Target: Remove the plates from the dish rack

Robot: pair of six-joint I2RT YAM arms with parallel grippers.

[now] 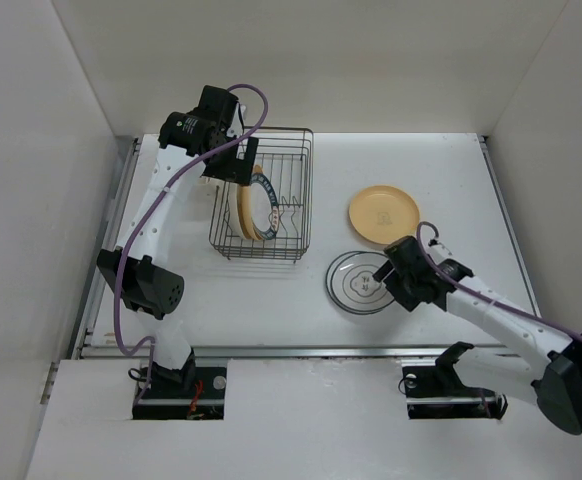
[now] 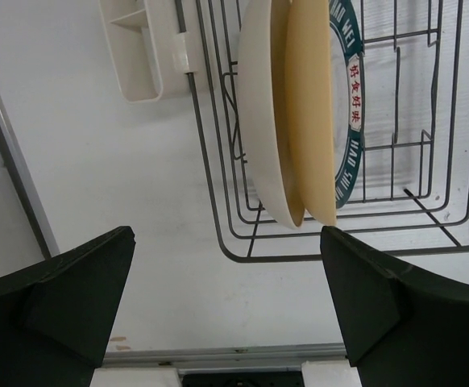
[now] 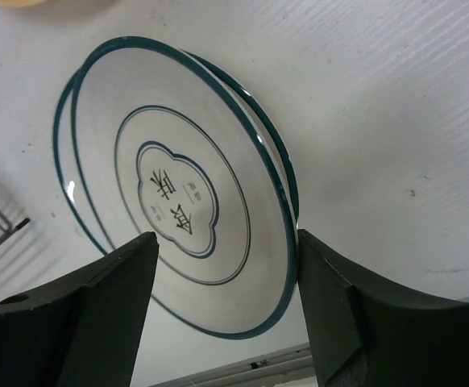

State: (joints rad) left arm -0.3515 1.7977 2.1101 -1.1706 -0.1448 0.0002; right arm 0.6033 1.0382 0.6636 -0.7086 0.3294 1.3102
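The table (image 1: 441,170) is occupied at far left by the dish rack (image 1: 261,195), in which 3 plates (image 2: 307,113) are stood upright. To its right, a tan plate (image 1: 383,213) and 2 stacked patterned plates (image 3: 178,193) are laid flat. The left gripper (image 2: 226,242) is held agape above the rack and the right gripper (image 3: 226,242) agape above the stack, with nothing grasped.

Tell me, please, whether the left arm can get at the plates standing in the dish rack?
Probably yes: the left pincer hangs open right by the upright plates, with nothing between them.

Upright plates (image 1: 255,207) in dish rack (image 1: 289,170), left; far plate (image 1: 383,213) behind near plate (image 1: 356,283), right
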